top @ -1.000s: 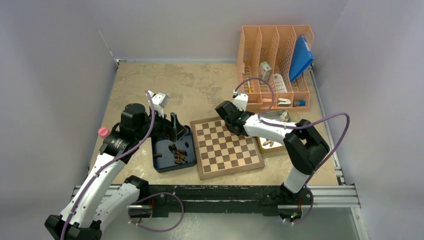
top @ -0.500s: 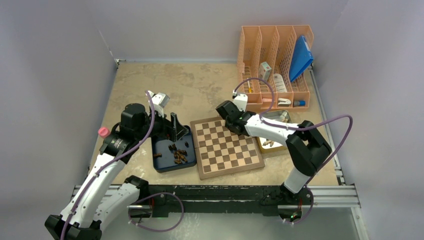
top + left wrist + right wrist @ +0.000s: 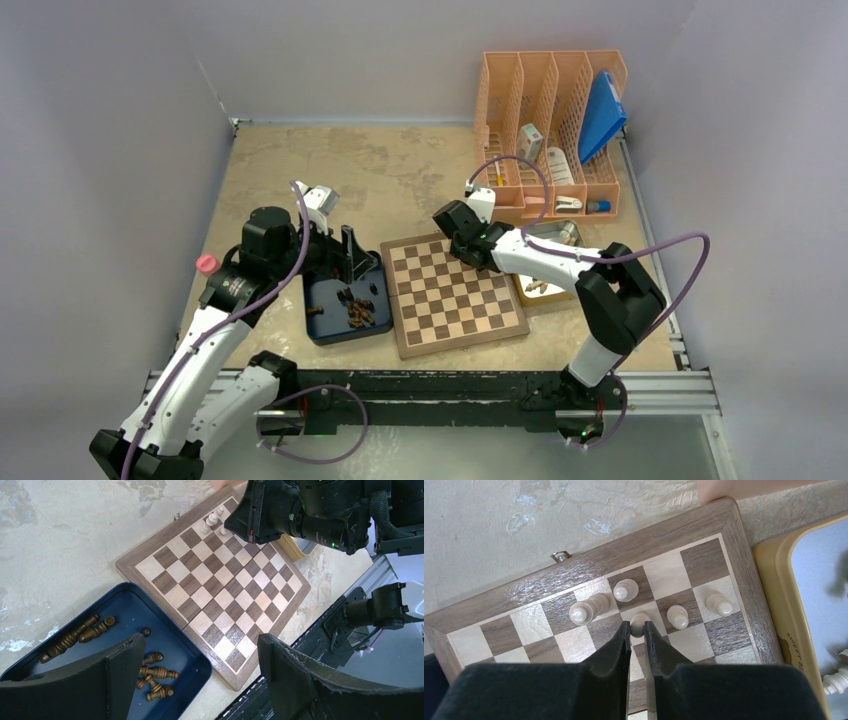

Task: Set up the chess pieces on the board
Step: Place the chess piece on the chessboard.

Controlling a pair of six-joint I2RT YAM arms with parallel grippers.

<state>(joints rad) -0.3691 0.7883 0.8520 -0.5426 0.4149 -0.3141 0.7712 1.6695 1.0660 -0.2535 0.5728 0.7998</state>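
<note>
The board [image 3: 455,300] lies mid-table. Several pale chess pieces [image 3: 677,616] stand near its far right corner. My right gripper [image 3: 637,626] is shut on another pale piece [image 3: 639,618] that stands on a cream square among them. In the top view the right gripper [image 3: 468,250] sits low over that corner. My left gripper [image 3: 200,645] hangs open and empty above the edge where the board [image 3: 220,595] meets the dark blue tray [image 3: 125,615]. Dark brown pieces [image 3: 150,675] lie loose in that tray.
A yellow tray [image 3: 560,235] with pale pieces [image 3: 537,287] lies right of the board. An orange file rack [image 3: 550,130] stands at the back right. A pink object [image 3: 207,264] sits at the table's left edge. A black rail [image 3: 450,385] runs along the near edge.
The right arm's elbow has drifted slightly to the right while its gripper stays on the pale piece. The left arm has not moved.
</note>
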